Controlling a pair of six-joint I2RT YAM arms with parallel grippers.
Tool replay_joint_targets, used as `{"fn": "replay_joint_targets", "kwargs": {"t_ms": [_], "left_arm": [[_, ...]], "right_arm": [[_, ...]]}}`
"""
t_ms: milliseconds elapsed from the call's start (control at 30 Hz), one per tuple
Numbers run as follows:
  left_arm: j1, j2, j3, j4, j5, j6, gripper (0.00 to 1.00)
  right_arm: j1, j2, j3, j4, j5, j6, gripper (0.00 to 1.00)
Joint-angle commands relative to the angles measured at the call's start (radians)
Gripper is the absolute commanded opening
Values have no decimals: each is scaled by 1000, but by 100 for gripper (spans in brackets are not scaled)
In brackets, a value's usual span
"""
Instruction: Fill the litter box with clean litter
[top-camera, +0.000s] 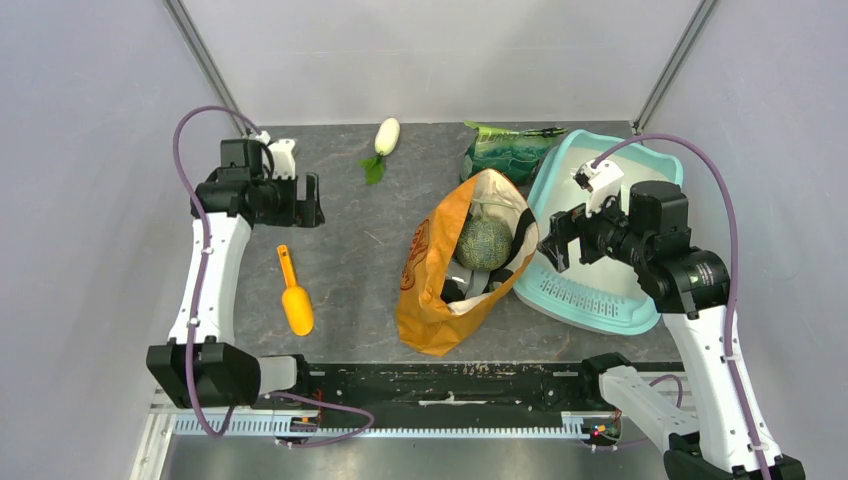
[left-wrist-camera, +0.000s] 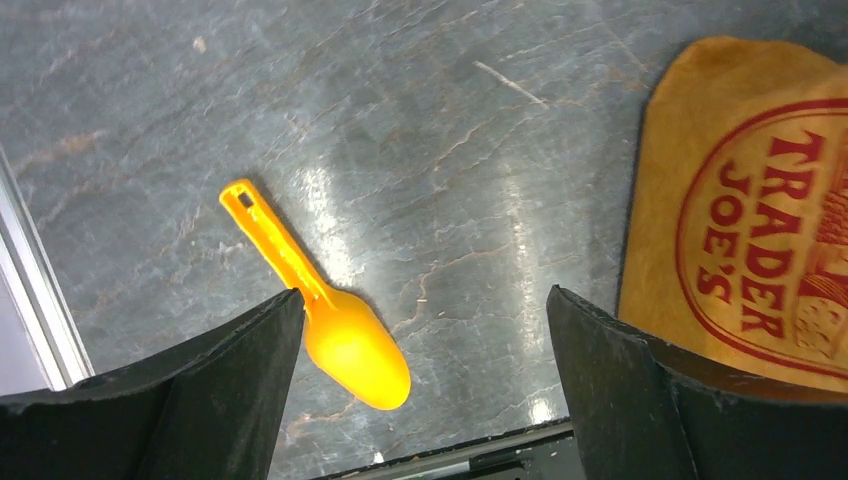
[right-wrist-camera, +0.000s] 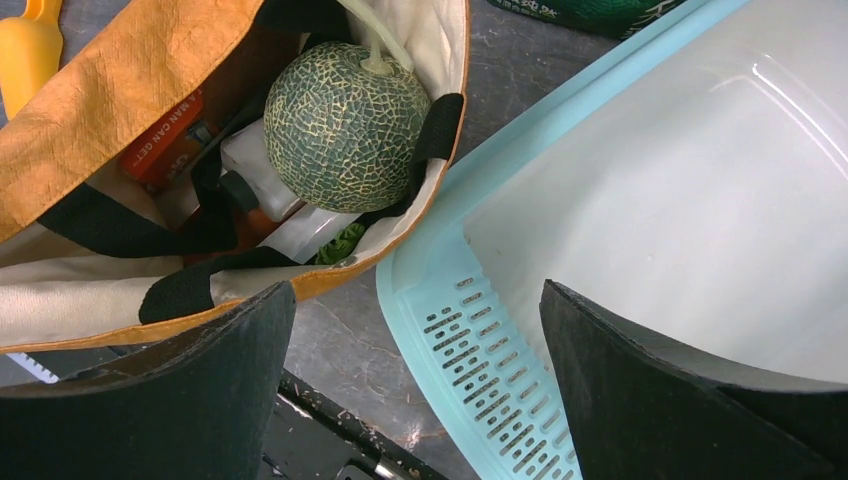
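Observation:
The pale-turquoise litter box (top-camera: 640, 310) lies at the right of the table, its slotted grille end towards the near edge. Its whitish floor is bare and no litter shows in any view. My right gripper (top-camera: 560, 240) is open and empty, hovering over the box's left rim; the right wrist view shows the grille (right-wrist-camera: 500, 350) between my open fingers (right-wrist-camera: 416, 295). My left gripper (top-camera: 308, 200) is open and empty above the table at the left. In the left wrist view (left-wrist-camera: 425, 300) it hangs above the orange scoop (left-wrist-camera: 345, 345), which lies flat on the table (top-camera: 295, 300).
A green printed plastic bag (top-camera: 505, 155) lies to the left of the litter box's far left corner. An orange-tan cloth bag (top-camera: 430, 290) holding a netted melon (top-camera: 485, 243) leans against the box's left side. A white radish-like vegetable (top-camera: 386, 137) lies at the back.

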Motion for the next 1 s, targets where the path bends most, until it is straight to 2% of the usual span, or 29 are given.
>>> {"fn": "replay_joint_targets", "kwargs": {"t_ms": [0, 133, 267, 400, 500, 600, 667, 733, 833, 967], "left_arm": [[-44, 58, 207, -76, 129, 187, 97], [-293, 166, 492, -212, 161, 351, 97], [-509, 207, 699, -205, 296, 478, 97], [-844, 311, 908, -259, 131, 637, 97], [-1077, 400, 1032, -326, 84, 711, 97], [-1303, 465, 1007, -378, -57, 811, 96], [-1393, 492, 938, -381, -108, 852, 93], [-1445, 529, 886, -356, -140, 844, 93], [-1484, 612, 886, -360, -152, 837, 91], [-1530, 711, 882, -345, -260, 849, 90]], "right_arm": [[-8, -3, 12, 1, -17, 12, 99], [-36, 13, 27, 29, 47, 87, 99], [-123, 49, 56, 56, 145, 212, 99], [-207, 106, 108, 64, 167, 302, 99], [-268, 148, 145, 65, 172, 324, 99], [-302, 189, 192, 64, 181, 333, 99], [-332, 213, 227, 62, 165, 350, 99], [-357, 236, 263, 59, 143, 368, 99], [-399, 275, 331, 40, 103, 385, 99], [-443, 310, 391, 16, 45, 409, 99]]}}
